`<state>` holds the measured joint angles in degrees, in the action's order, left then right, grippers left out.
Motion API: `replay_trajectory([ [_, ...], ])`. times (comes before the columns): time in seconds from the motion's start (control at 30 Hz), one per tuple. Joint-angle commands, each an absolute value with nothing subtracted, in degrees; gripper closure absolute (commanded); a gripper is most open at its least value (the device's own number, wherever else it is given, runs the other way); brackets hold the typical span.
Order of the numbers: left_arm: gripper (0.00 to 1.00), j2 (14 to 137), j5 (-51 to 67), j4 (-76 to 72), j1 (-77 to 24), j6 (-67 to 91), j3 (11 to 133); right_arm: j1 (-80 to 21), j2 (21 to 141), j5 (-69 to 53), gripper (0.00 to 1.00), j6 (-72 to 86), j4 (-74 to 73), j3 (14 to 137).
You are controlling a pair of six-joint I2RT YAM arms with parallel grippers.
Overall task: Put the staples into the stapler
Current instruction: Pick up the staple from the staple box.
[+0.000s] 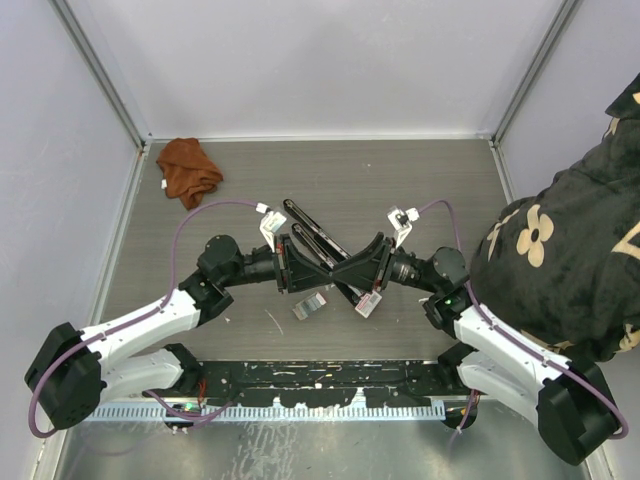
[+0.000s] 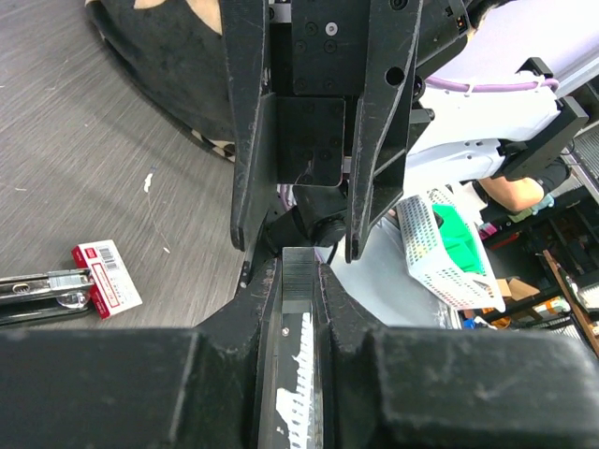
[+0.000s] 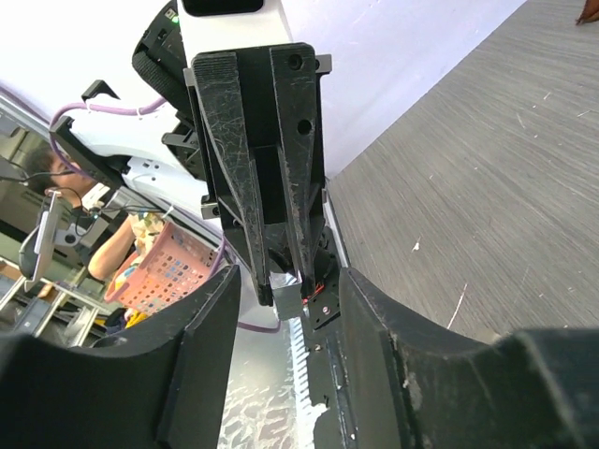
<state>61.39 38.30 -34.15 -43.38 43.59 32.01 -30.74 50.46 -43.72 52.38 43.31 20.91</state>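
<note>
My left gripper (image 1: 322, 268) is shut on a silvery staple strip (image 2: 300, 273), held end-on between its fingertips above the table. My right gripper (image 1: 352, 270) faces it tip to tip, its jaws wide apart and empty. In the right wrist view the strip (image 3: 288, 297) sits at the tips of the left gripper, just in front of my open right gripper (image 3: 285, 313). The opened black stapler (image 1: 307, 225) lies on the table behind the grippers. The red-and-white staple box (image 1: 368, 303) and the small grey tray (image 1: 310, 305) lie below them. The box (image 2: 108, 278) also shows in the left wrist view.
A rust-coloured cloth (image 1: 188, 170) lies at the back left. A dark flowered cushion lies at the right edge. A black rail (image 1: 320, 377) runs along the near edge. A white basket (image 2: 449, 248) and a pink basket (image 3: 168, 271) stand beyond the table.
</note>
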Motion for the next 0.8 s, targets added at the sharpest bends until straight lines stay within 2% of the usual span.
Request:
replay_trajectory([
  [0.0,0.84,60.9,39.6,-38.6,-43.1,44.3,32.1,-32.3,51.2,-43.1,0.50,53.6,49.6,21.6],
  [0.77,0.81,59.3,38.7,-39.9,-43.1,45.3,31.8,-33.4,52.4,-41.2,0.79,56.7,54.6,20.0],
])
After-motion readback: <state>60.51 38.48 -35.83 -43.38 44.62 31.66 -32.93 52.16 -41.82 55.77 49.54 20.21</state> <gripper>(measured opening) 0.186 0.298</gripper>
